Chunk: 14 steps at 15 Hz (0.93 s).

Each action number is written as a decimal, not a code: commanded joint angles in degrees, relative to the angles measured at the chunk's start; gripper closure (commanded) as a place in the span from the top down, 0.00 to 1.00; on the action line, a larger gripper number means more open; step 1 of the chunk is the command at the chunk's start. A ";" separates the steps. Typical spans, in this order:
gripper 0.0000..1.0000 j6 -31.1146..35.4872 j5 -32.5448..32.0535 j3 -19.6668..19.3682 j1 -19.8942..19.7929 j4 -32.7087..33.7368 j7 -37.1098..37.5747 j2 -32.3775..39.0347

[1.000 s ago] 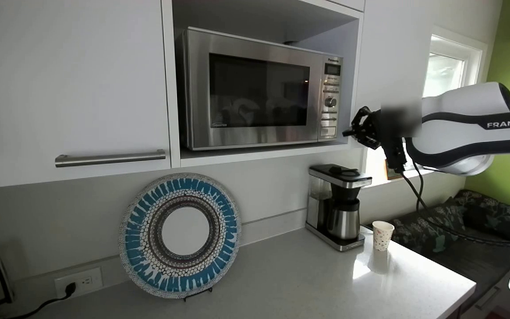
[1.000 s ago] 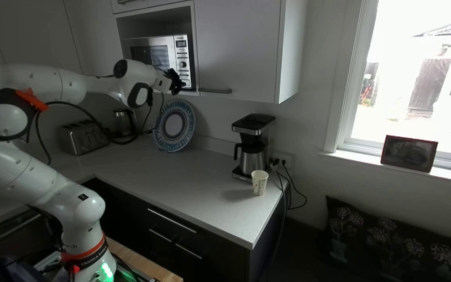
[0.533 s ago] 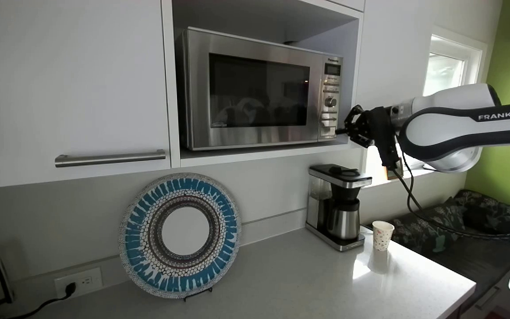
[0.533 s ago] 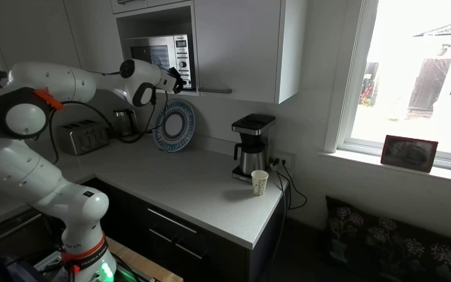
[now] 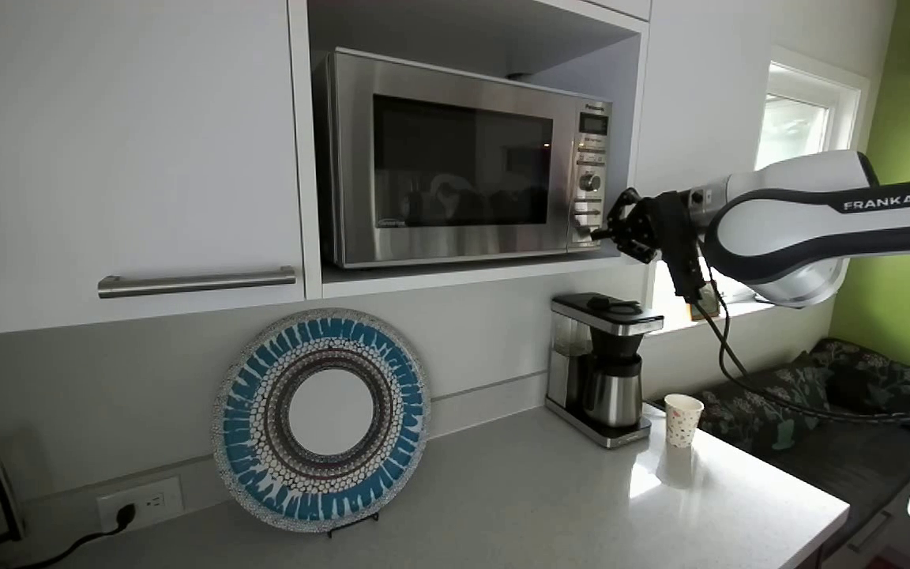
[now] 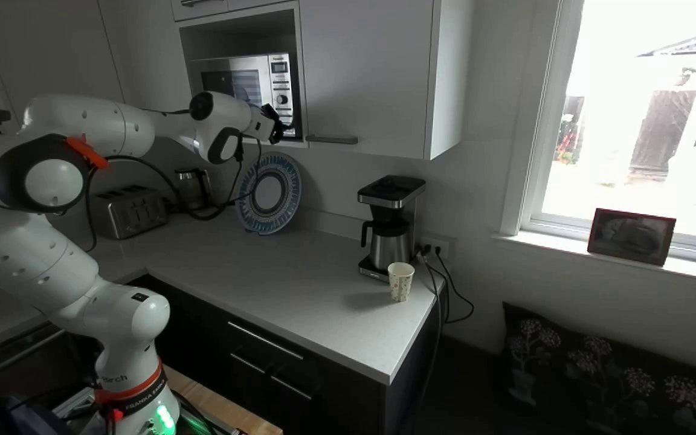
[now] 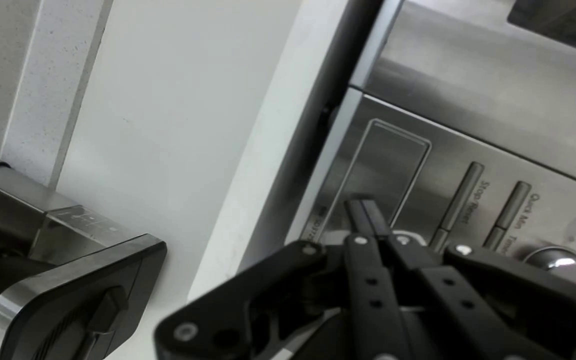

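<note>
My gripper (image 7: 362, 209) is shut, its two fingertips pressed together with nothing between them. Its tips lie over the large rectangular button (image 7: 387, 160) at the bottom of the microwave's control panel. A dark reflection sits right at the tips; whether they touch the button I cannot tell. The steel microwave (image 5: 471, 77) stands in its cabinet niche with the door closed. Beside the tips in the wrist view are the Stop/Reset bar (image 7: 463, 197) and the Quick Min bar (image 7: 514, 204); the round knob (image 7: 563, 265) is partly behind the gripper. In an exterior view, the gripper (image 6: 288, 127) reaches the panel's lower part.
The niche's white lower edge (image 7: 268, 165) runs just below the microwave. On the counter beneath are a coffee maker (image 5: 605, 371), a paper cup (image 5: 682, 419) and a round blue-patterned plate (image 5: 332, 415). A toaster (image 6: 130, 211) and a kettle (image 6: 192, 188) stand behind the arm.
The arm has stretched forward, bringing the shut gripper from short of the microwave up to the bottom button of the panel. The microwave door and counter items are unchanged.
</note>
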 commanded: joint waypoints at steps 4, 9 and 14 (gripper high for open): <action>0.00 0.32 -0.27 0.16 -0.41 0.17 -0.06 0.36; 0.00 4.96 0.11 -4.44 6.04 1.04 -4.14 2.12; 0.00 7.38 -0.02 -9.96 12.50 1.61 -6.27 3.13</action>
